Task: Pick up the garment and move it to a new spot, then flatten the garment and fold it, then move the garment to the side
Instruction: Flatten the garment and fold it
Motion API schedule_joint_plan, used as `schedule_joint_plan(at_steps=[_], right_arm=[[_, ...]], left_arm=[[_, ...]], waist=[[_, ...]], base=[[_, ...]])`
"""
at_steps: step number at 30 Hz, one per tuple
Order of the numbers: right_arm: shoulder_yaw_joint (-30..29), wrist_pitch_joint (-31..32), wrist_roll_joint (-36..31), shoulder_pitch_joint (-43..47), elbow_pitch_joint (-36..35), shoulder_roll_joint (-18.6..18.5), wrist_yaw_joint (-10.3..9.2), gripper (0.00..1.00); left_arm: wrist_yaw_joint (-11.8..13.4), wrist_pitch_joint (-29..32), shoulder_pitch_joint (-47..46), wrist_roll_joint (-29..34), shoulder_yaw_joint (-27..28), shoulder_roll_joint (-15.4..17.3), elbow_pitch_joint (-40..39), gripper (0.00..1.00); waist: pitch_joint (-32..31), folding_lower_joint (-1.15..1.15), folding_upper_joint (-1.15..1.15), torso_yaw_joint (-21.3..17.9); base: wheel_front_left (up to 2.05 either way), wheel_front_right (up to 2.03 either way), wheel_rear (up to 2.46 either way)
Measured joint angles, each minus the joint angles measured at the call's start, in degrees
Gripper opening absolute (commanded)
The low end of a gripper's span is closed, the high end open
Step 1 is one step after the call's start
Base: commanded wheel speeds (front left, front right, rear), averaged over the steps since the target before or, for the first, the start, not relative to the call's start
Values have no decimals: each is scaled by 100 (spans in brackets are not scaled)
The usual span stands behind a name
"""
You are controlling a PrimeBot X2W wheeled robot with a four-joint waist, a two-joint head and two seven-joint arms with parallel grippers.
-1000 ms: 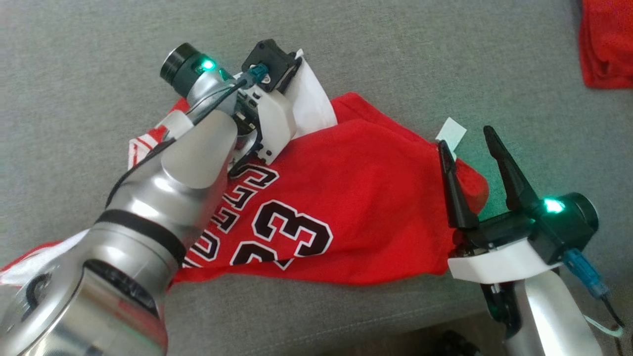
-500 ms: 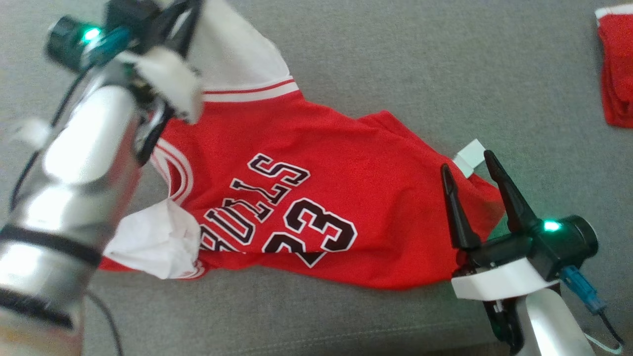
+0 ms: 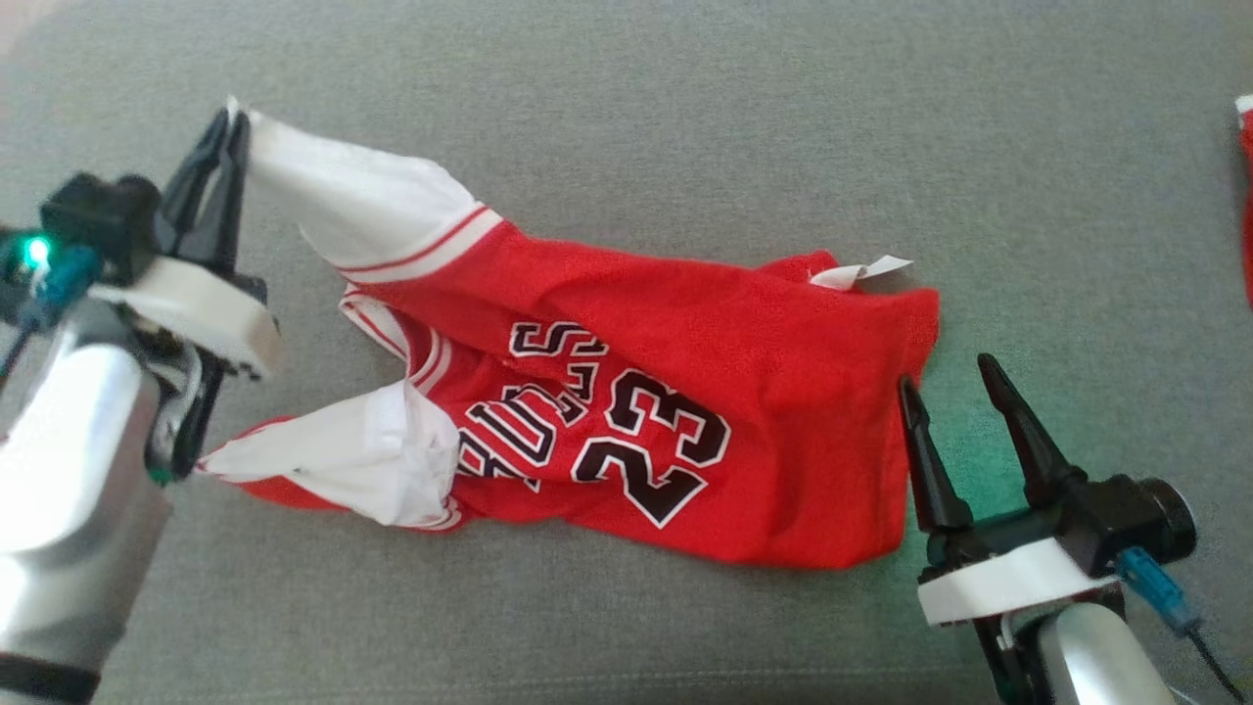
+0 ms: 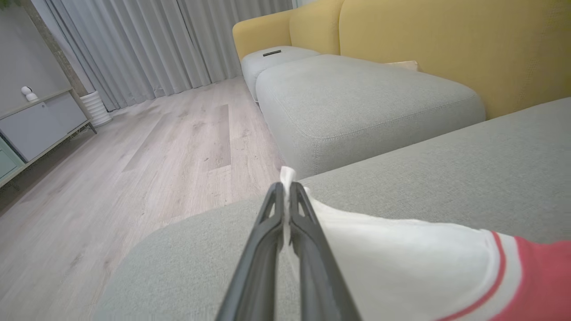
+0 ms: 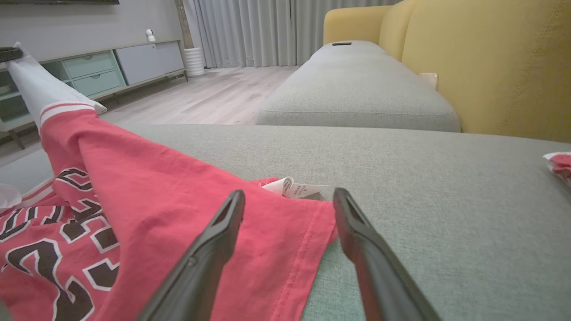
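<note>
i'm pulling the red-and-white fabric basketball jersey (image 3: 783,392) out along the grey sofa cushion (image 3: 685,117). my left claw (image 3: 233,122) is pinching the white sleeve shut, so it's lying flatter than a second ago. my right claw (image 3: 945,377) is hovering wide open and empty beside the hem.

Even daylight, soft shadows; wrist views wide-angle warped, near fingers (image 4: 267,249) blurred.

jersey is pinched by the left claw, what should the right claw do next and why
Probably ease the open right claw forward and close on the jersey hem: the left claw pinches the sleeve, so both can stretch it flat.
</note>
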Motion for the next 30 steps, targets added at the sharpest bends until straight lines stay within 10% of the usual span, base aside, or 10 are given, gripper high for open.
schedule_joint_plan(at_steps=[16, 17, 18, 19, 30], right_arm=[[-3, 909, 1437, -1566, 2159, -200, 0, 100], [108, 1039, 1567, -1702, 2317, -218, 0, 80], [233, 1136, 1733, -1807, 2452, -245, 0, 13], [377, 1207, 1870, -1887, 2555, -266, 0, 0], [353, 203, 1925, -2939, 2485, -938, 0, 0]], left_arm=[[200, 162, 341, -131, -37, 80, -667, 0], [197, 167, 340, -131, -53, 78, -668, 0], [193, 186, 335, -131, -73, 73, -668, 0], [192, 186, 327, -131, -97, 66, -668, 0], [194, 25, 106, -10, -19, -12, -959, 0]], waist=[[-1, 1, 0, 244], [7, 1, 0, 260], [11, 2, 0, 279], [15, 1, 0, 296], [-112, 1, 0, 87]], base=[[0, 0, 0], [0, 0, 0], [0, 0, 0], [0, 0, 0], [0, 0, 0]])
